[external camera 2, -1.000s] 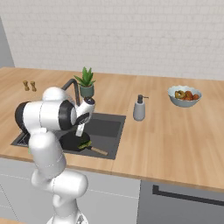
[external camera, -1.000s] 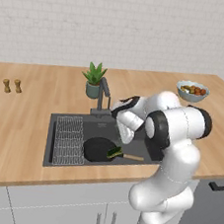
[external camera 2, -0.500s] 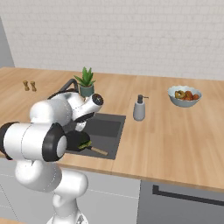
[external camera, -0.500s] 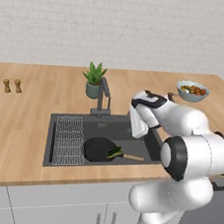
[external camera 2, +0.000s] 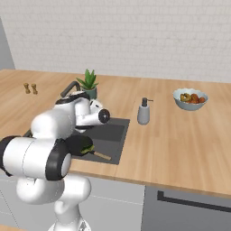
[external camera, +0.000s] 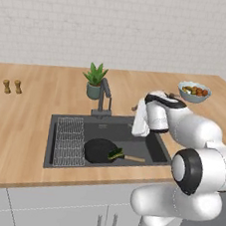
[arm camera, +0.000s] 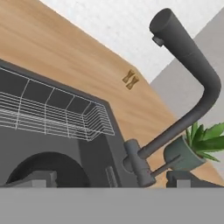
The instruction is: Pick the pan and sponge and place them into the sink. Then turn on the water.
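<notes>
The black pan (external camera: 99,150) lies in the dark grey sink (external camera: 154,142), its wooden handle pointing right. The dark green sponge (external camera: 116,154) rests on the pan's right rim, where the handle starts; both also show as pan (external camera 2: 80,144) and sponge (external camera 2: 87,149). My gripper (arm camera: 111,180) is open and holds nothing. It hangs over the sink's back right part (external camera: 137,119), a short way right of the tap (external camera: 104,97). Up close, the tap (arm camera: 188,65) has its base and side lever (arm camera: 159,168) just beyond my fingertips (arm camera: 39,178). No water falls from the spout.
A wire rack (external camera: 70,141) fills the sink's left part. A potted plant (external camera: 94,80) stands behind the tap. Two small shakers (external camera: 12,86) are at the far left, and a soap dispenser (external camera 2: 144,111) and a fruit bowl (external camera 2: 191,98) sit to the right.
The arm's elbow has swung out to the right and the hand has turned toward the tap. Pan and sponge lie where they were.
</notes>
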